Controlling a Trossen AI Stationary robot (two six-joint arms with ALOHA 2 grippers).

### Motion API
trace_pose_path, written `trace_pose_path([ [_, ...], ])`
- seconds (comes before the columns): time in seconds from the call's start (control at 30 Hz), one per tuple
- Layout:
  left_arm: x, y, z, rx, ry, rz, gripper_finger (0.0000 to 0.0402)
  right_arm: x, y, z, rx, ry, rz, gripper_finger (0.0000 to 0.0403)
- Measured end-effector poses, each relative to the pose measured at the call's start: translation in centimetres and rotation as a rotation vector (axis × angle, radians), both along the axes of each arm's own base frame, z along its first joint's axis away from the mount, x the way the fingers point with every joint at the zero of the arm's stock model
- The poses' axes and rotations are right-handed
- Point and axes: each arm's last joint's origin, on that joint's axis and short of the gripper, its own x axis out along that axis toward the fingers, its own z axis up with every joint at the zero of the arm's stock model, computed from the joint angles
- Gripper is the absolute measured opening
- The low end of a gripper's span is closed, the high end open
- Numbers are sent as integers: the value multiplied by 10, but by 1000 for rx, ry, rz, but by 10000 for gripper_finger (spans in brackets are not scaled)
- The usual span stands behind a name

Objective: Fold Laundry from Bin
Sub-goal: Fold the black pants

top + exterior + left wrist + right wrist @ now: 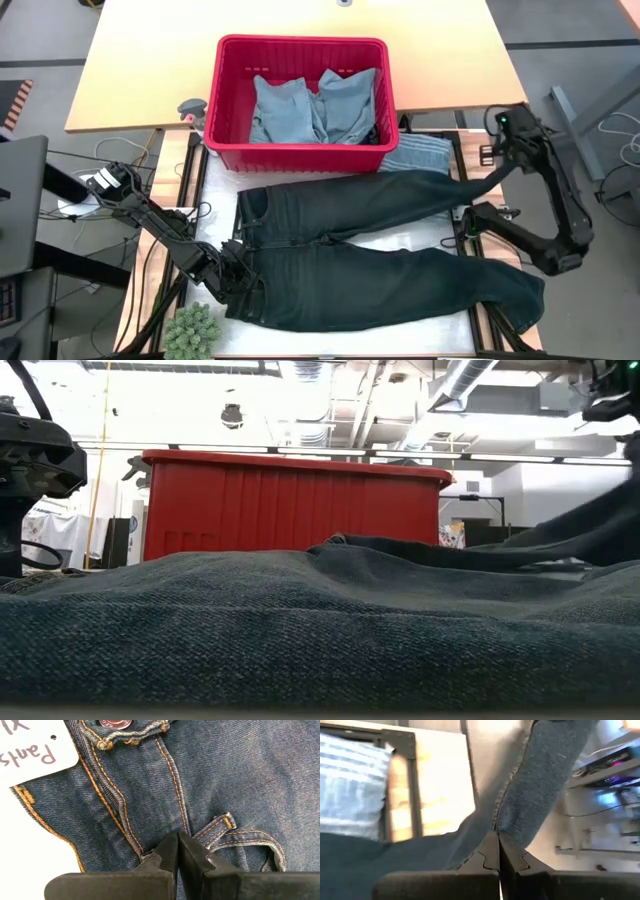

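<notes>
A pair of dark blue jeans [370, 250] lies spread on the table, waist toward the left, both legs running right. My left gripper [238, 272] is shut on the waist area. My right gripper [503, 168] is shut on the far leg's end, raised above the table's right edge. The red bin [300, 100] stands behind the jeans with light blue garments [315, 110] inside. A pale striped garment [415, 155] lies flat beside the bin's right near corner. In the low view the jeans [300, 620] fill the foreground in front of the bin [290, 505]. My left gripper pinches the jeans' waistband beside a belt loop [220, 827], just off the fly seam, between its two fingers. The fingers slant down from the table's left near side. The jeans lie flat on the table there. My right gripper pinches the far leg at its side seam [501, 817] between the two fingers. That leg end is lifted clear and rises in a slope [590, 525] from the table to the fingers. The rest of the jeans stays on the table.
A white tag [35, 750] marked "Pants" hangs at the waist near the button. A small green plant [192, 330] sits at the near left corner. A wooden table top [130, 70] extends behind the bin.
</notes>
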Motion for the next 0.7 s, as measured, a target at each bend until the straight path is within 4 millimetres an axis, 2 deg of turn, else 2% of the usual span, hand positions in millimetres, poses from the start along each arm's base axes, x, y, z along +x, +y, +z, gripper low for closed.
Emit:
trace_pose_path([
  [0.17,0,0,0,-1,-1,0,0,-7,5,1,-3,-1,-51,38],
  [0.5,0,0,0,0,-1,0,0,-18,9,4,33,204,-114,174],
  [0.57,0,0,0,0,-2,1,0,-16,8,3,55,135,-44,196],
  [0.7,0,1,0,10,-3,6,0,-5,2,0,52,-187,113,223],
])
